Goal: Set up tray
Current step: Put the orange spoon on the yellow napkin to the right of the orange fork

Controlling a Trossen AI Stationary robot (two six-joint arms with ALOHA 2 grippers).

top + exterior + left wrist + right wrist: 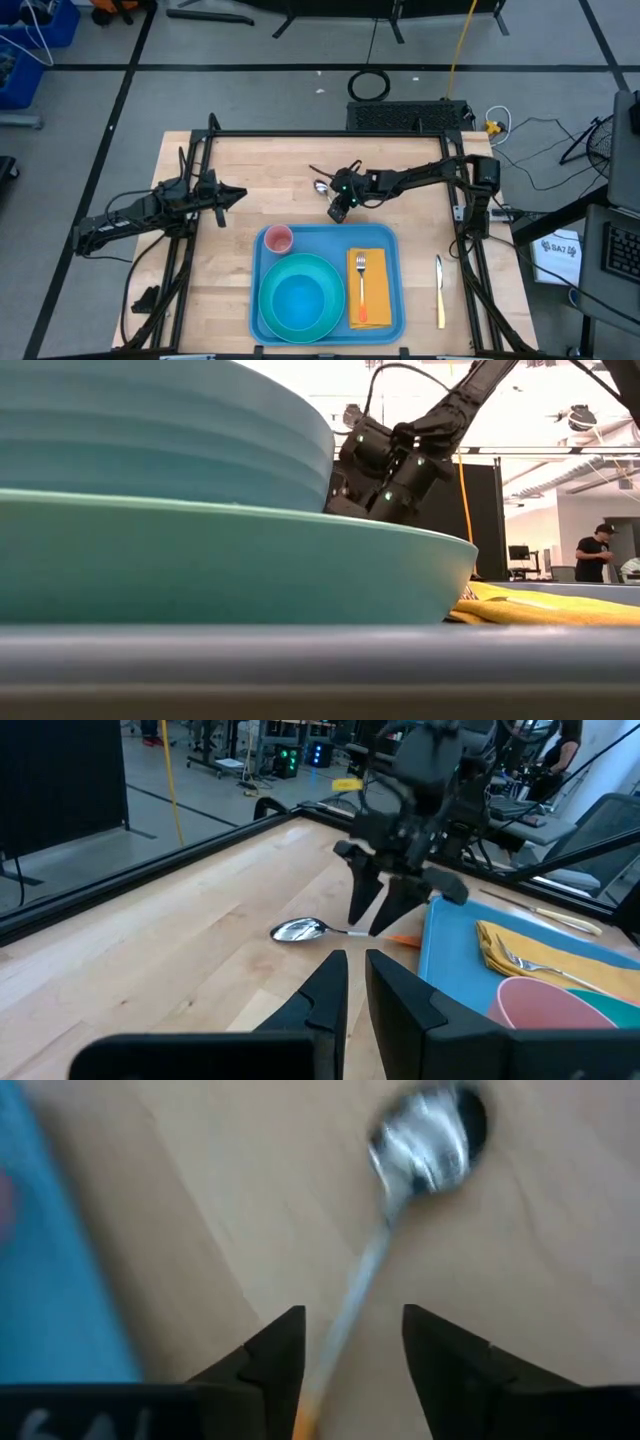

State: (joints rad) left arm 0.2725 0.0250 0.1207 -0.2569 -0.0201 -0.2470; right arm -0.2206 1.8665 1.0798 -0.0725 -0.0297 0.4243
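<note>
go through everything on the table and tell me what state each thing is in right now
tray: flat on the table, loaded.
plate: on the tray, with a bowl on it.
cup: upright on the tray.
napkin: flat on the tray.
fork: lying on the napkin.
spoon: on bare table, off the tray.
knife: on the table, right of the tray.
right gripper: open, straddling the spoon's handle.
left gripper: nearly shut, empty.

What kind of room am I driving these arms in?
Probably a robotics lab or workshop: a light wooden table inside a black metal frame, loose cables on the taped grey floor, and equipment racks with green lights behind.
</note>
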